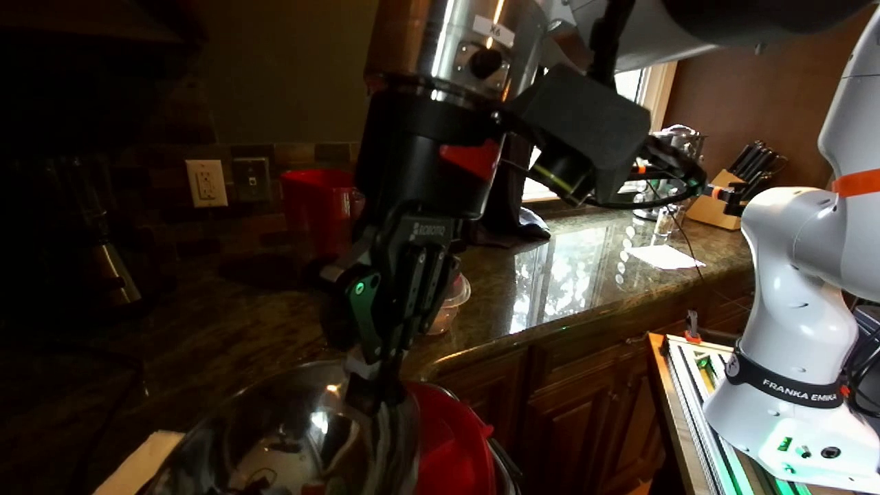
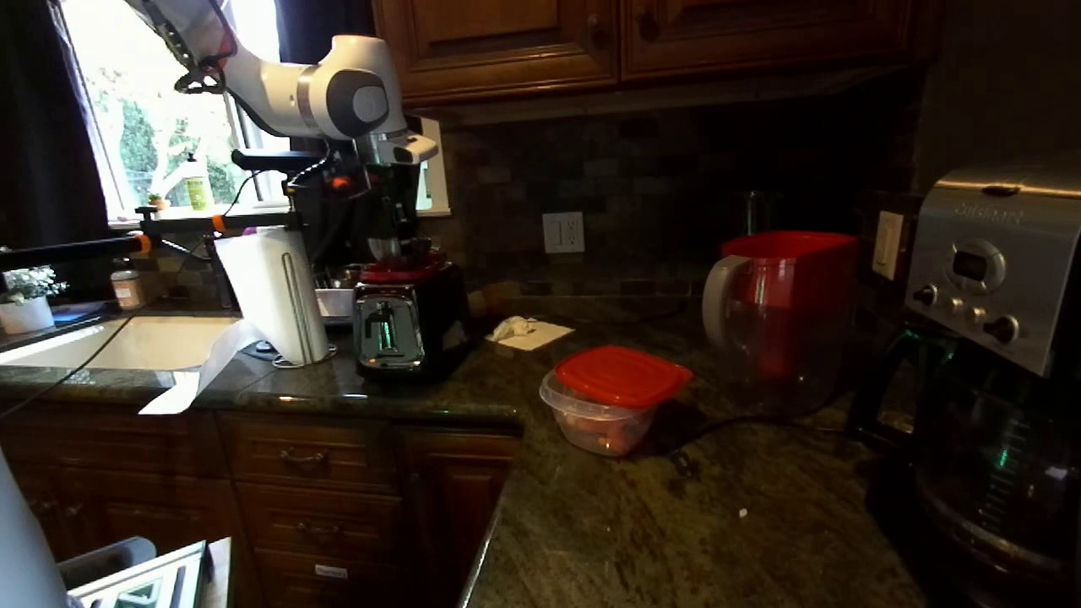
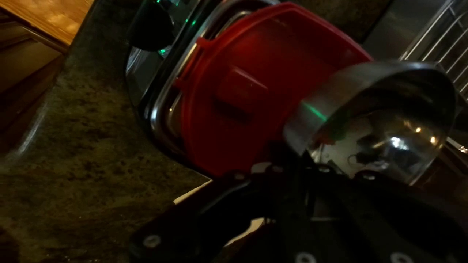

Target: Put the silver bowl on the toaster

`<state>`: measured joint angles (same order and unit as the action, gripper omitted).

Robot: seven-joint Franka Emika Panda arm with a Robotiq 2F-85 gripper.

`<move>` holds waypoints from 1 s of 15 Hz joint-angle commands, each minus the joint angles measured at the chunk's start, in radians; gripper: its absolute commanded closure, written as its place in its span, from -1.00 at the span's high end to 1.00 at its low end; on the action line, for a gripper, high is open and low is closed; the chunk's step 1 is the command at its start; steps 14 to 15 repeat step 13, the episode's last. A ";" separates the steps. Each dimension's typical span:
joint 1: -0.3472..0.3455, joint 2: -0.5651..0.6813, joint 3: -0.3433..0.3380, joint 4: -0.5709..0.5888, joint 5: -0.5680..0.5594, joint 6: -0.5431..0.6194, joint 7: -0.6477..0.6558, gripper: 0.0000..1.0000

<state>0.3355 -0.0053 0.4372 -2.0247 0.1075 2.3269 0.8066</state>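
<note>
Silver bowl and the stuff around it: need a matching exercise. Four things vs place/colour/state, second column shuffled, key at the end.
Things:
1. silver bowl
2. toaster
3. clear tub
4. paper towel roll

Place, colour or state:
A. white, a loose sheet trailing from it
B. directly under the big red lid
C. tilted, held at its edge by the gripper
D. see-through, a smaller red lid on top

Pairs: 1-C, 2-B, 3-D, 4-A
</note>
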 commanded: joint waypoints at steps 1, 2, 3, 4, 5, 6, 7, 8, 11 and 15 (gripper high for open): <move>0.022 0.018 -0.017 0.023 -0.046 0.002 0.065 -0.15; 0.022 0.014 -0.019 0.025 -0.046 -0.005 0.067 0.02; 0.021 0.007 -0.021 0.024 -0.046 -0.008 0.070 0.16; 0.019 -0.006 -0.025 0.021 -0.034 -0.010 0.065 0.30; 0.016 -0.026 -0.029 0.015 -0.007 -0.009 0.048 0.47; 0.013 -0.047 -0.034 0.010 0.024 -0.009 0.025 0.60; 0.009 -0.073 -0.041 0.000 0.036 -0.013 0.020 0.74; 0.003 -0.105 -0.050 -0.021 0.053 -0.003 0.018 0.91; -0.023 -0.208 -0.083 -0.095 0.078 0.045 0.054 1.00; -0.023 -0.133 -0.069 -0.007 0.044 0.000 0.037 1.00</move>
